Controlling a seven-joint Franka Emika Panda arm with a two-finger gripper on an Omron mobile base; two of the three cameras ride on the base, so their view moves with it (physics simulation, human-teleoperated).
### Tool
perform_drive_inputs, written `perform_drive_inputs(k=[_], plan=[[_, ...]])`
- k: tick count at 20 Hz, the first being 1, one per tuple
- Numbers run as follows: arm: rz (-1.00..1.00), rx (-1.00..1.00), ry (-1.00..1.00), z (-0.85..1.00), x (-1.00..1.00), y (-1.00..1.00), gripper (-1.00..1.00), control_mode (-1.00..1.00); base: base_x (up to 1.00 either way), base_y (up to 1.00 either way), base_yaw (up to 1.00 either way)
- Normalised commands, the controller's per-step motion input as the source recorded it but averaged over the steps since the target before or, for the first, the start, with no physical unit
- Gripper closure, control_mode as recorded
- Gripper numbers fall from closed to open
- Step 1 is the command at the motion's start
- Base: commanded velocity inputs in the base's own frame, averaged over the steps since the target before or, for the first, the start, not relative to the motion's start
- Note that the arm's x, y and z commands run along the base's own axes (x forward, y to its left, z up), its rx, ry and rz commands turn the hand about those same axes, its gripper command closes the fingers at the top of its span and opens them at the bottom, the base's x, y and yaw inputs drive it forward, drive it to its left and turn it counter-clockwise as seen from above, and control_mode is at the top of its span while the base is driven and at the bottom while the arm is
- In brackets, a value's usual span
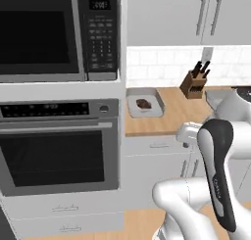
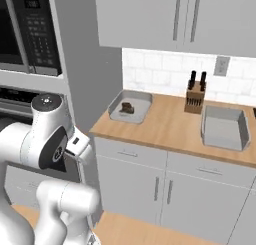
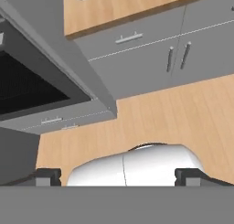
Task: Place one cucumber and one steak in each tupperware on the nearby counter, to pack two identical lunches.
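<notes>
A light-grey tupperware (image 1: 156, 107) (image 2: 141, 104) rests at the left end of the counter (image 1: 171, 117) (image 2: 170, 124) with a dark brown-red steak (image 1: 143, 104) (image 2: 127, 108) lying in it. A second tupperware (image 2: 225, 133) stands further right with nothing in it. The cucumber is out of view. My gripper (image 3: 118, 177) hangs low in front of the cabinets, well short of the counter, open, with nothing between its widely spread fingertips (image 3: 48, 176). It looks down at the wooden floor and cabinet fronts.
A knife block (image 1: 195, 83) (image 2: 194, 97) stands against the tiled wall between the two trays. To the left of the counter is a tall unit with a microwave (image 1: 59, 33) over a wall oven (image 1: 59, 151). Upper cabinets (image 2: 175, 19) hang above the counter.
</notes>
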Motion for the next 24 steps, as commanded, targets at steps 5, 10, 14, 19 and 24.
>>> perform_drive_inputs(k=[5,10,14,19,24], plan=[[0.0,0.0,0.0,0.0,0.0,0.0,-1.0,1.0,0.01,1.0,-0.01],[0.0,0.0,0.0,0.0,0.0,0.0,-1.0,1.0,-0.18,1.0,0.0],[0.0,0.0,0.0,0.0,0.0,0.0,-1.0,1.0,-0.84,1.0,0.0],[0.0,0.0,0.0,0.0,0.0,0.0,-1.0,1.0,-1.0,0.96,0.0],[0.0,0.0,0.0,0.0,0.0,0.0,-1.0,1.0,-1.0,1.0,0.0]])
